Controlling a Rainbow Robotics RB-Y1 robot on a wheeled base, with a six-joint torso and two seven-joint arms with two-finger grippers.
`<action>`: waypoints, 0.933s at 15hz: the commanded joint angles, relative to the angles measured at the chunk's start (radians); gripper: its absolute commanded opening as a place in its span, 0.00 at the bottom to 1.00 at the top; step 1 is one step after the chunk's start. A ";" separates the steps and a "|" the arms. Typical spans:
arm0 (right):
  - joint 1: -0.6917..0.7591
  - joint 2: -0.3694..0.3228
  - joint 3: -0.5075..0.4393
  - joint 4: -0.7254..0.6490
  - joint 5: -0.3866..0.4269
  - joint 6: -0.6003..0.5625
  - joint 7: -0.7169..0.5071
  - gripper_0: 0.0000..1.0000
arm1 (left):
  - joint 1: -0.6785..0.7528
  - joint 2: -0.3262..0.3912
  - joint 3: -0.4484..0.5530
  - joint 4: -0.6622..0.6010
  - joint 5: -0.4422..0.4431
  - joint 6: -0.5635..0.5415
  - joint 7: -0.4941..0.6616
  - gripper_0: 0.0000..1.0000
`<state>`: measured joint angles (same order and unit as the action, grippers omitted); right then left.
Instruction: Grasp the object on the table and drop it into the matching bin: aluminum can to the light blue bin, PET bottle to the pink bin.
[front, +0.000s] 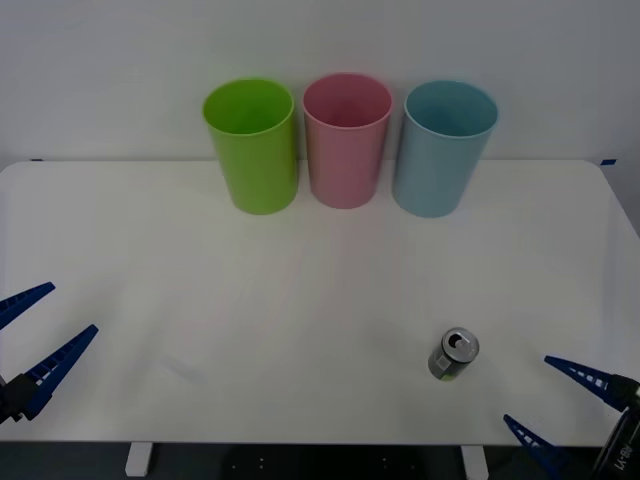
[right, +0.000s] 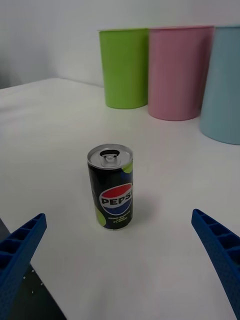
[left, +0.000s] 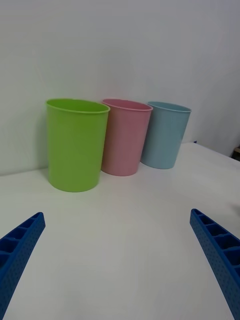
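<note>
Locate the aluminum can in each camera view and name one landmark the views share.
Front view: the aluminum can stands upright on the table near its front edge, just ahead of the open right gripper.
Right wrist view: the can stands upright, centred ahead of the open fingers.
Left wrist view: the can is not in it.
Shared landmark: the pink bin, middle of the three bins.

The can (right: 111, 186) bears the one readable brand: "PEPSI" in black capitals on its dark side, set across a round red, white and blue emblem. Beneath the emblem sit three lines of smaller print, too small to read. In the front view the can's side lettering cannot be read.
</note>
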<state>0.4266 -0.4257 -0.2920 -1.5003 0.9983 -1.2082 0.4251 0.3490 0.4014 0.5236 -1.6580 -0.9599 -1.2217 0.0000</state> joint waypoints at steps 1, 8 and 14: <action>-0.022 0.050 0.001 0.002 0.057 0.026 0.006 1.00 | 0.000 0.000 0.000 0.000 0.000 0.000 0.000 1.00; -0.052 0.094 0.070 0.000 0.103 0.116 0.024 1.00 | 0.000 0.000 0.000 0.000 0.000 0.000 0.000 1.00; -0.081 0.096 0.154 0.000 0.102 0.216 0.041 1.00 | 0.000 0.000 0.000 0.000 0.000 0.000 0.000 1.00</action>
<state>0.3488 -0.3301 -0.1465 -1.4998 1.1003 -1.0037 0.4640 0.3491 0.4014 0.5236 -1.6580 -0.9599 -1.2217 0.0000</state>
